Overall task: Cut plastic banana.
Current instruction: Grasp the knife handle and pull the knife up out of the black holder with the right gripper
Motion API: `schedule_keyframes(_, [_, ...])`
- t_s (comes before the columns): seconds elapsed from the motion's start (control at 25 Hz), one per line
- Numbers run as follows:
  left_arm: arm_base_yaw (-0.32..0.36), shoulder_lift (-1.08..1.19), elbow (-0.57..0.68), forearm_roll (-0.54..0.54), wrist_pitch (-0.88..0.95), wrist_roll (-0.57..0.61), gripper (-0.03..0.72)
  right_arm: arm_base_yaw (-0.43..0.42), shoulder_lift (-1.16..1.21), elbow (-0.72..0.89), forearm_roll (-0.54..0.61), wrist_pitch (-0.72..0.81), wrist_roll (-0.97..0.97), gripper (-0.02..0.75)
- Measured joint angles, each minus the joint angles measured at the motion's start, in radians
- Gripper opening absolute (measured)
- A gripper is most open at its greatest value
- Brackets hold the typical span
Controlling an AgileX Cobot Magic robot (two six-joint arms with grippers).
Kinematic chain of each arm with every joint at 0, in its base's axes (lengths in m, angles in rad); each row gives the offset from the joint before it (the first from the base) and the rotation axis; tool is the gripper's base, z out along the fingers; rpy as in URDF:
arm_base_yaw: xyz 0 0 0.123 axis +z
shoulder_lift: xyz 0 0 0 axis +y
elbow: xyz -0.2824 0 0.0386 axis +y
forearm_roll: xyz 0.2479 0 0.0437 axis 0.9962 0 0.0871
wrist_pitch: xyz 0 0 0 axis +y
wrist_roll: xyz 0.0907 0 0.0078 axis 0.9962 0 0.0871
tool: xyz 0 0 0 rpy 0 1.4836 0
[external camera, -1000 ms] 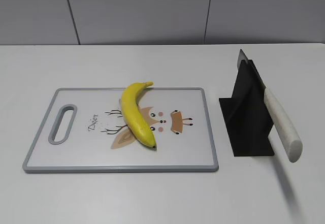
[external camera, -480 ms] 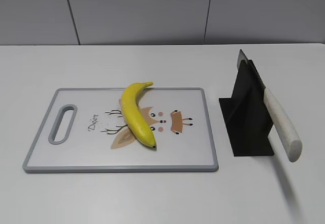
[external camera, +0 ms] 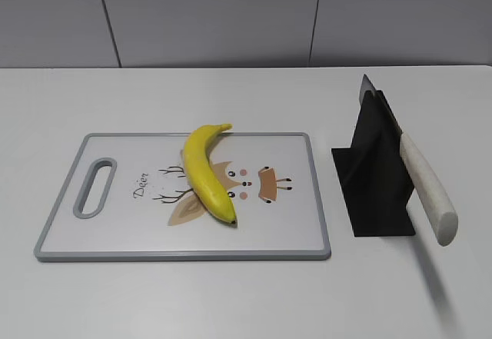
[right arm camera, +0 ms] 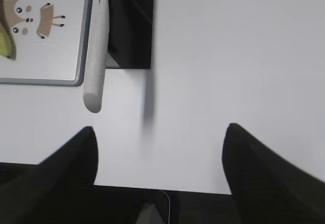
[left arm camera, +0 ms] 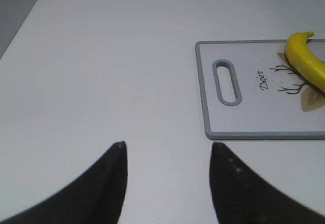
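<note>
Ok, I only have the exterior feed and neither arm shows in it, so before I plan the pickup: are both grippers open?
Observer: Yes. In the left wrist view the left gripper is open over bare table, holding nothing.
Operator: And the right one?
Observer: The right gripper is open too, wider, with the knife handle ahead and to its left.
Operator: Is the left gripper near the plastic banana?
Observer: No. The plastic banana sits at the far right of its view, past the handle slot of the cutting board, which lies beyond the fingertips.
</note>
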Motion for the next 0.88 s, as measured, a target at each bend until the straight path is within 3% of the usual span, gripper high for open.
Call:
schedule_keyframes(0.44, [0.0,0.0,0.0,0.0,0.0,0.0,0.509,0.018,0.295,-0.099,0.089,-0.003,-0.022,0.589])
schedule_keyframes(0.88, [0.0,0.0,0.0,0.0,0.0,0.0,0.509,0.268,0.454,-0.1,0.02,-0.005,0.123,0.551])
